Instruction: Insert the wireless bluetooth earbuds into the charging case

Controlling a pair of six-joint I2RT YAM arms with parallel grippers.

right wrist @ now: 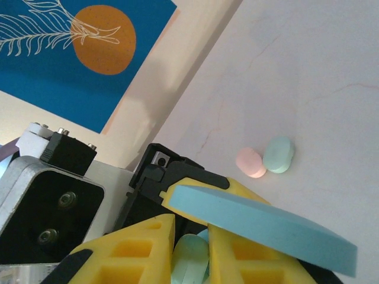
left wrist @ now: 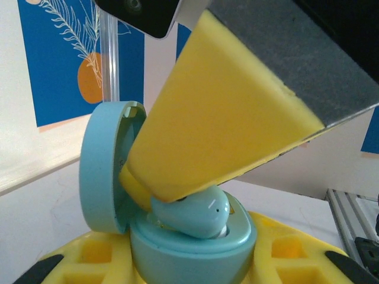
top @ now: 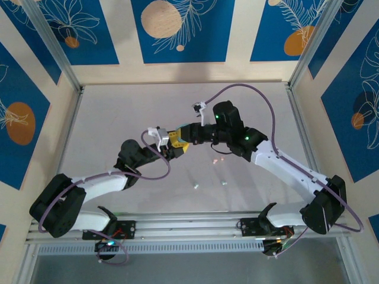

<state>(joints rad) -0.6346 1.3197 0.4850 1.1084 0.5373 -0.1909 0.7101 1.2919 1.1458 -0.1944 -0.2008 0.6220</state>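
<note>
In the left wrist view the pale blue charging case (left wrist: pixel 195 251) stands upright between my left gripper's (left wrist: pixel 192 266) yellow fingers (left wrist: pixel 89 254), which are shut on its base. Its lid (left wrist: pixel 109 168) is swung open to the left. A pale blue earbud (left wrist: pixel 195 213) lies tilted in the case's well, partly in, and the right gripper's yellow fingers (left wrist: pixel 237 100) are clamped on it from above. In the right wrist view my right gripper (right wrist: pixel 190 248) is shut on that mint-blue earbud (right wrist: pixel 190 260), under the lid's edge (right wrist: pixel 260 228). From the top, both grippers (top: pixel 177 145) (top: pixel 189 135) meet mid-table.
A small pink piece (right wrist: pixel 250 163) and a mint piece (right wrist: pixel 278 154) lie touching on the white table beyond the grippers; I cannot tell whether they are buds or cases. Two tiny pale specks (top: pixel 195 184) (top: pixel 223 182) lie nearer the arm bases. Aluminium posts and patterned walls ring the table.
</note>
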